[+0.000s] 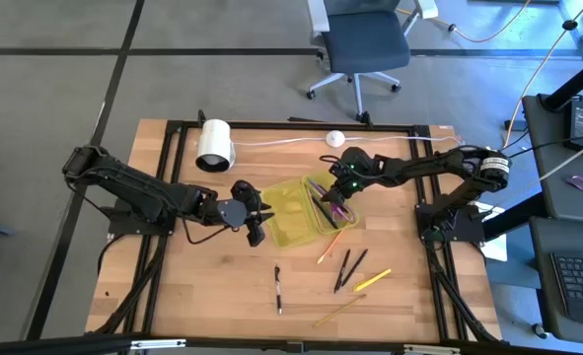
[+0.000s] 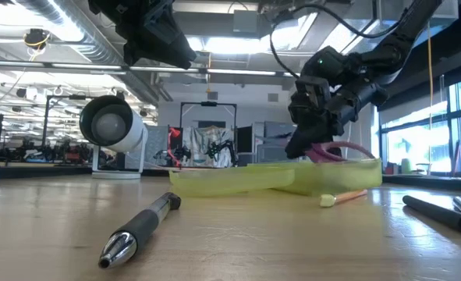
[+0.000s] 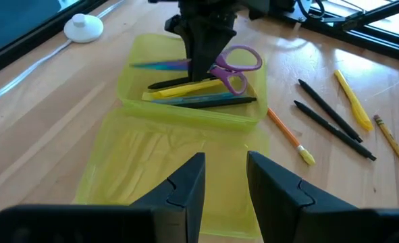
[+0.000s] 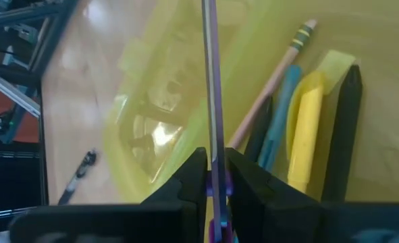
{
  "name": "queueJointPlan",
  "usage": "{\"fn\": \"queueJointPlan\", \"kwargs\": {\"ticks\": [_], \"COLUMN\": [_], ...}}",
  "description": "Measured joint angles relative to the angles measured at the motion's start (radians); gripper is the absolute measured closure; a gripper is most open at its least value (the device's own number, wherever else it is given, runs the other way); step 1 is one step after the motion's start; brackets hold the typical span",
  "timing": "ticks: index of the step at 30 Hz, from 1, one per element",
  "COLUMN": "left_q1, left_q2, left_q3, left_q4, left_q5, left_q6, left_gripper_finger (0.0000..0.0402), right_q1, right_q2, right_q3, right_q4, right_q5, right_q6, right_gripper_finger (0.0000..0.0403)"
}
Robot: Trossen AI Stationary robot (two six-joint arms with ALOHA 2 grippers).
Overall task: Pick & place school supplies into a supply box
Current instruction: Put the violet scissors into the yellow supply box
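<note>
The supply box (image 1: 293, 215) is a translucent yellow-green tray lying open, with its flat half (image 3: 158, 169) toward my left gripper. Its compartment half (image 3: 138, 94) holds a yellow marker (image 3: 185, 88), a black pen (image 3: 213, 102) and other pens. My right gripper (image 1: 336, 195) stands over that half, shut on the purple-handled scissors (image 3: 238, 64). My left gripper (image 1: 256, 225) is open and empty above the box's left edge. Loose on the table lie an orange pencil (image 1: 330, 247), black pens (image 1: 348, 268), a yellow marker (image 1: 372, 280) and a black pen (image 1: 278, 289). My right gripper pinches the scissors between its two fingers (image 3: 200, 50), where the blades (image 4: 209, 88) meet the handles. The fingers come from above, pointing down, across the scissors. The scissors lie about level over the pens in the box. I cannot tell whether they rest on the pens.
A white lamp with a cylindrical head stands at the far left of the table. A small white puck (image 1: 335, 139) on a cable lies at the far edge. A thin pencil (image 1: 338, 311) lies near the front edge. An office chair (image 1: 362, 44) stands beyond the table.
</note>
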Motion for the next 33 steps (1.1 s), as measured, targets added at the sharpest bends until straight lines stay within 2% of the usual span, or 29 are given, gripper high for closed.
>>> {"fn": "queueJointPlan", "kwargs": {"ticks": [10,23,33], "left_q1": [0.000,0.000,0.000], "left_q2": [0.000,0.000,0.000], "left_q3": [0.000,0.000,0.000], "left_q4": [0.000,-0.001,-0.001], "left_q5": [-0.012,-0.013,-0.013], "left_q6": [0.000,0.000,0.000], "left_gripper_finger": [0.0299,0.0299,0.0299], "right_q1": [0.000,0.000,-0.001], "right_q2": [0.057,0.078,0.078], "right_q3": [0.000,0.000,0.000], "right_q4": [0.022,0.020,0.020], "right_q5": [0.006,0.129,0.132], "right_q6": [-0.018,0.036,0.037], "right_gripper_finger": [0.0353,0.0353,0.0345]}}
